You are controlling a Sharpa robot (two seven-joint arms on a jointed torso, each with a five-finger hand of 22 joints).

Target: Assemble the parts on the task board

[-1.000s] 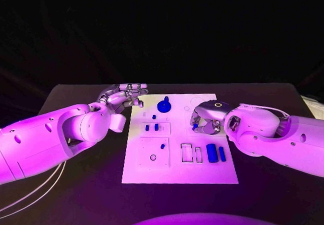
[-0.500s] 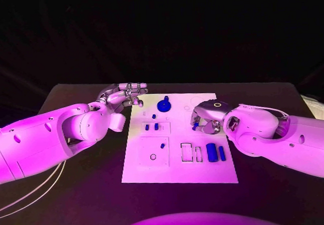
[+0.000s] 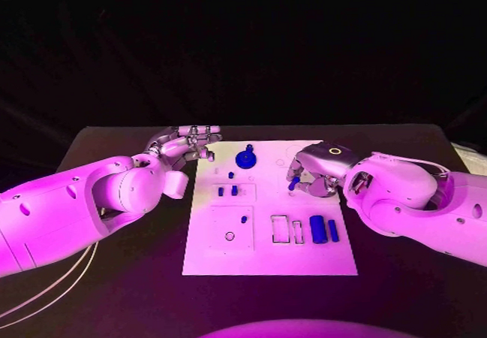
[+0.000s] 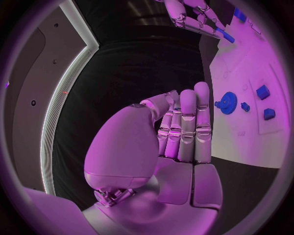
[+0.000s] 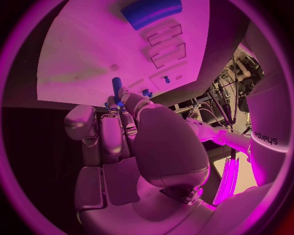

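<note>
The right silver hand (image 3: 312, 175) hangs over the white task board's (image 3: 271, 250) right side, pinching a small blue peg (image 5: 116, 84) at its fingertips, long axis roughly upright. The empty slots lie left and nearer. The left silver hand (image 3: 186, 147), fingers together and empty, waits at the board's far left corner on the black counter (image 3: 131, 309).

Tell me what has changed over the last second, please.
The right hand, pinching a small blue peg, moved slightly toward the far end of the task board. The left hand stayed beside the board's far left corner, and the other blue parts did not move.
</note>
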